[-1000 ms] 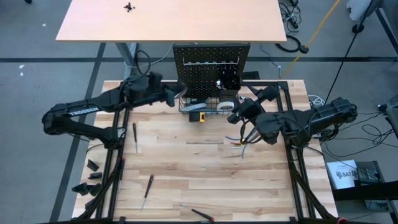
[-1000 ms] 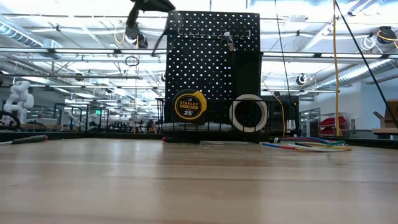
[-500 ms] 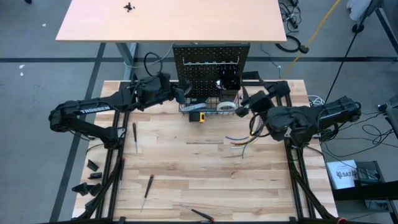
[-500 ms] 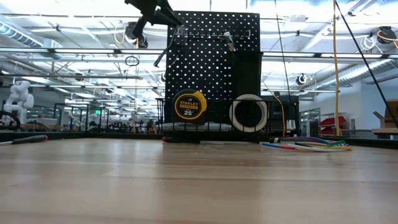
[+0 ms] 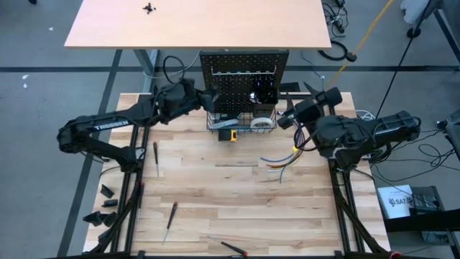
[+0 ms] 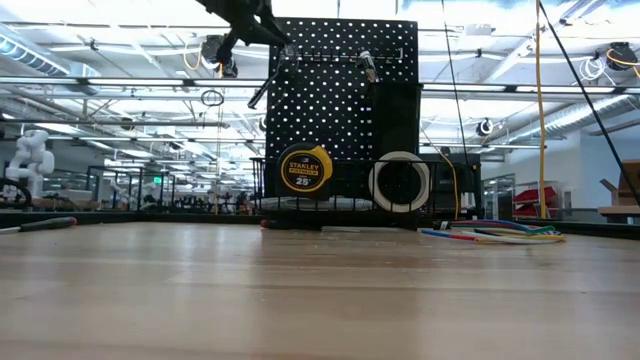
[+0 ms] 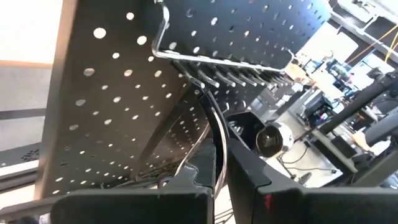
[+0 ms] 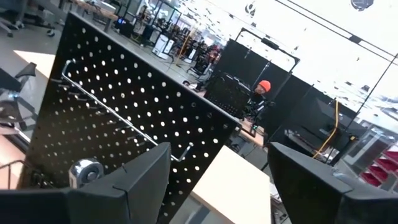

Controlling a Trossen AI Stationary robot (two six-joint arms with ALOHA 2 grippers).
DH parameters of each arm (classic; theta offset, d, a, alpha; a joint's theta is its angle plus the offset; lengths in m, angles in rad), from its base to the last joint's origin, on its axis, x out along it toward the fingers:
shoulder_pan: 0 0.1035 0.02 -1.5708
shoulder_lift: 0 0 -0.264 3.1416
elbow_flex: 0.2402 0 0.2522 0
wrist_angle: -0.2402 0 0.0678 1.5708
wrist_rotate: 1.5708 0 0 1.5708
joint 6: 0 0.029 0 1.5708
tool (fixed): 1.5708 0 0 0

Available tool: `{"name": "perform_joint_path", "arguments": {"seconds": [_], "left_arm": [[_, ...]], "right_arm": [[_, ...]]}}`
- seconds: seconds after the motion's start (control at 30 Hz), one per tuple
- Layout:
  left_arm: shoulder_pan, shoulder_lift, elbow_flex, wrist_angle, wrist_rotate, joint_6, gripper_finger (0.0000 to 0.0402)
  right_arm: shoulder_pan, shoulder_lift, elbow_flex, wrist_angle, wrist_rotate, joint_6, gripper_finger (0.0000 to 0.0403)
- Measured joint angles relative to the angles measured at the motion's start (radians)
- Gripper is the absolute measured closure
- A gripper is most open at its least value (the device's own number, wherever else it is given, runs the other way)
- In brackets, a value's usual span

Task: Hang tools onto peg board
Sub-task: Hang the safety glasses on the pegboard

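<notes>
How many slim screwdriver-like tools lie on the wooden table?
4 tools: two at the table's left edge, one nearer the front-left, one at the front edge. More may be hidden.

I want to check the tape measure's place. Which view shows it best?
The low view: the tape measure faces the camera there, upright in the basket at the peg board. The high view shows it only as a small black and yellow block. Neither wrist view shows it.

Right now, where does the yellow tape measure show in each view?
High view: tape measure at the front of the basket at the peg board's foot, beside the white tape roll.
Low view: centre-left, against the board's base.
Left wrist view: not in it.
Right wrist view: not in it.
Shared landmark: the black peg board, in all four.
</notes>
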Motion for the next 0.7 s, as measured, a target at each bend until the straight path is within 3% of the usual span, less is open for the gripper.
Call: {"name": "perform_joint_path", "arguments": {"seconds": [0.7], "left_arm": [[0.004,0.058,0.032,0.031,0.026,0.009,0.0382]], "right_arm": [[-0.046,0.0,0.001,-0.098,-0.053,0.086,0.014]]}}
